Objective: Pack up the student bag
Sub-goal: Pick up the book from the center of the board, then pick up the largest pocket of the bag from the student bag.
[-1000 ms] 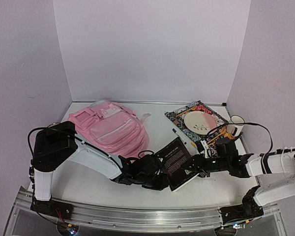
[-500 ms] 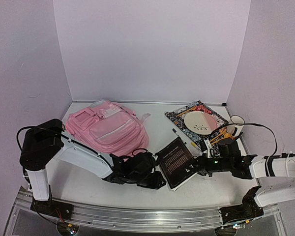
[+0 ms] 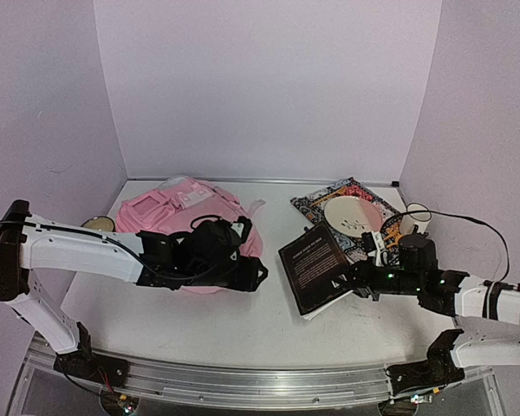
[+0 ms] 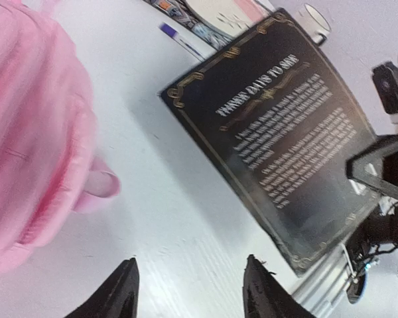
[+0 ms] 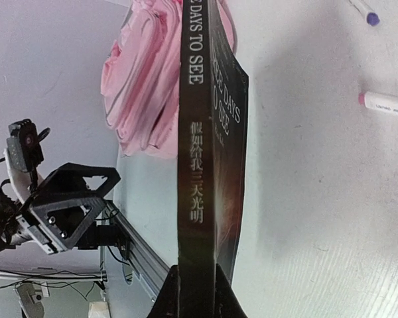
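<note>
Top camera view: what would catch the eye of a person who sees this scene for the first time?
The big pink backpack lies at the back left of the table, with the left pincer open and empty near its front edge. To its right, the right pincer is shut on a black book. Behind that lies a colourful patterned book.

soft pink cloth bag (image 3: 191, 212), glossy black book (image 3: 316, 267)
</note>
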`<state>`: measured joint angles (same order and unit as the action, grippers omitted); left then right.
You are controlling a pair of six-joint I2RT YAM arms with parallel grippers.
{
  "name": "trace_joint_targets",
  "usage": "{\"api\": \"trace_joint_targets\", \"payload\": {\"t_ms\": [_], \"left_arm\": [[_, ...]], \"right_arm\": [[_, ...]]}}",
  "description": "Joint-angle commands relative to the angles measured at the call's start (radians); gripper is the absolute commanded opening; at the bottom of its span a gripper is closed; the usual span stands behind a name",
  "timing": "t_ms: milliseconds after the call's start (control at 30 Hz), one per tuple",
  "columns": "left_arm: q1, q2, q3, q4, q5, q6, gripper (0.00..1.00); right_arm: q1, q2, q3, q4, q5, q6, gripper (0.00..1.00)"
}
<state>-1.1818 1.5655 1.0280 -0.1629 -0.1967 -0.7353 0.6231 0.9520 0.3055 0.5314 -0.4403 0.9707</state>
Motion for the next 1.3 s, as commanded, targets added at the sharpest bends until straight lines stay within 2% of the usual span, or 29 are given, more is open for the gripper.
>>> {"api": "trace_joint_targets", "payload": {"t_ms": [0, 167, 400, 700, 1033, 1267], "left_arm": [[0.066, -0.092, 0.04, -0.183, -0.129, 0.115, 0.62], [0.132, -0.102, 0.078, -0.299, -0.187, 0.199, 0.72], [0.162, -0.001, 0.191, -0.452, -0.264, 0.317, 0.8], [0.159, 0.178, 0.329, -0.523, -0.279, 0.421, 0.83], [0.123, 0.339, 0.441, -0.574, -0.478, 0.469, 0.82], [0.114, 0.425, 0.485, -0.615, -0.556, 0.469, 0.82]], "right_arm": [[0.004, -0.063, 0.091, 0.07, 0.017, 0.031, 0.0], [0.004, -0.076, 0.127, 0.071, 0.027, 0.042, 0.0], [0.004, -0.075, 0.149, 0.074, 0.032, 0.035, 0.0], [0.005, -0.109, 0.113, 0.093, 0.08, 0.062, 0.0], [0.004, -0.102, 0.104, 0.119, 0.082, 0.077, 0.0], [0.004, -0.107, 0.096, 0.12, 0.084, 0.08, 0.0]]}}
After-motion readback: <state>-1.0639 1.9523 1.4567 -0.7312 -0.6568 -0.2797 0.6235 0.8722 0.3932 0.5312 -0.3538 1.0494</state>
